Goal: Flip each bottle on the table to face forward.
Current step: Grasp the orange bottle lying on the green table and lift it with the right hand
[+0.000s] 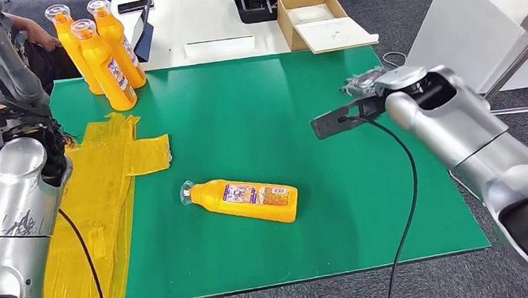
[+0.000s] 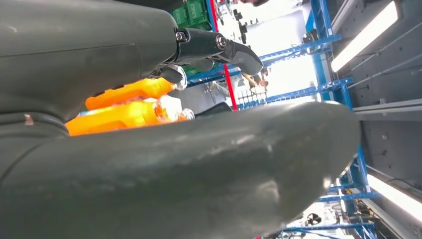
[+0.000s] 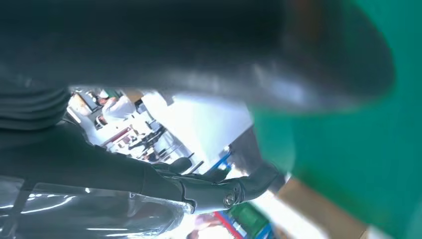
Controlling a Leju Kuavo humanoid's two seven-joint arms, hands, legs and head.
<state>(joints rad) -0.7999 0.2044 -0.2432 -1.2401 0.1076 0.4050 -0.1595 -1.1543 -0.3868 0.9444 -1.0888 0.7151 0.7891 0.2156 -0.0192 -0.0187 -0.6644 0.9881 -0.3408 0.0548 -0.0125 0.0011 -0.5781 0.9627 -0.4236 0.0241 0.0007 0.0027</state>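
Moving our right hand, with both hands raised and one bottle [image 1: 240, 200] lying down at six o'clock on the green mat [image 1: 365, 205].
We hold our left hand [image 2: 149, 119] and right hand [image 1: 357, 106] spread, gripping nothing; three upright bottles [image 1: 100, 51] at eleven o'clock look finished.

bottle [image 1: 245, 199]: glossy orange plastic | mat [image 1: 258, 107]: matt green | sheet [image 1: 101, 197]: crinkled yellow plastic | box [image 1: 318, 18]: cardboard

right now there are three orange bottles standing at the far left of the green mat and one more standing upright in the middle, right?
Not quite. The three standing bottles are at the far left of the green mat, but the middle bottle is lying on its side, label up, cap pointing left. The head view shows it.
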